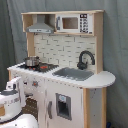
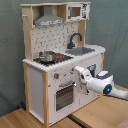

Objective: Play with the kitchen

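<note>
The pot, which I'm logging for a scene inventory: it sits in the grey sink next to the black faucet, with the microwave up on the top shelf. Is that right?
Not quite. The pot sits on the stovetop, not in the grey sink, as the second exterior view shows. The black faucet and the microwave on the top shelf are as you say.

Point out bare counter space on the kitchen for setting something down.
Free: the rounded counter end beside the sink and faucet. Crowded: the stovetop, where a pot sits. The gripper blocks the front by the oven door.
</note>
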Motion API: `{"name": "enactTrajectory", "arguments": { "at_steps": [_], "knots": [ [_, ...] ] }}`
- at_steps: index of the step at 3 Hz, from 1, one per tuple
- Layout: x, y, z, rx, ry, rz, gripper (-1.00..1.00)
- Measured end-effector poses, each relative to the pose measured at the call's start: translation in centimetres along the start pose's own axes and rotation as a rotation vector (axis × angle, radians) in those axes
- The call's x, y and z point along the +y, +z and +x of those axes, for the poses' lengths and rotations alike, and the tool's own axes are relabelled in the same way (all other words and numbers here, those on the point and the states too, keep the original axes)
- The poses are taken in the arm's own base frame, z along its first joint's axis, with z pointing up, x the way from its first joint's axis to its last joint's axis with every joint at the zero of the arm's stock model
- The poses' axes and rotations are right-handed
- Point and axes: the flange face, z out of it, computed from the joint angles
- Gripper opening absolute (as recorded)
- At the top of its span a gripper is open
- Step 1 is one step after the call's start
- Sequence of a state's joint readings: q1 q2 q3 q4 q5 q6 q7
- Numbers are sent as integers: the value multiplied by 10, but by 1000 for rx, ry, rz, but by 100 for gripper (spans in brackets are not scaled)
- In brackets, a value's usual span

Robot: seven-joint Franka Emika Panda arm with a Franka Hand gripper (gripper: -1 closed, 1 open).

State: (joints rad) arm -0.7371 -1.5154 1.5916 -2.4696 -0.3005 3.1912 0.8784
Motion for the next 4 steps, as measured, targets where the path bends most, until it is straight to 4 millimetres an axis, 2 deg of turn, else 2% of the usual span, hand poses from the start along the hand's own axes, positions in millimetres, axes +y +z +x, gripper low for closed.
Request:
{"name": "enactTrajectory", "arguments": {
  "at_steps": [1,2,3,4],
  "knots": [
    [-17,6,-17,-39,38,-13,100],
    [-26,17,-24,-67,88,-46,100],
    [-45,31,-27,-84,112,-51,100],
    [-55,30,-20,-93,163,-83,100]
  ]
}}
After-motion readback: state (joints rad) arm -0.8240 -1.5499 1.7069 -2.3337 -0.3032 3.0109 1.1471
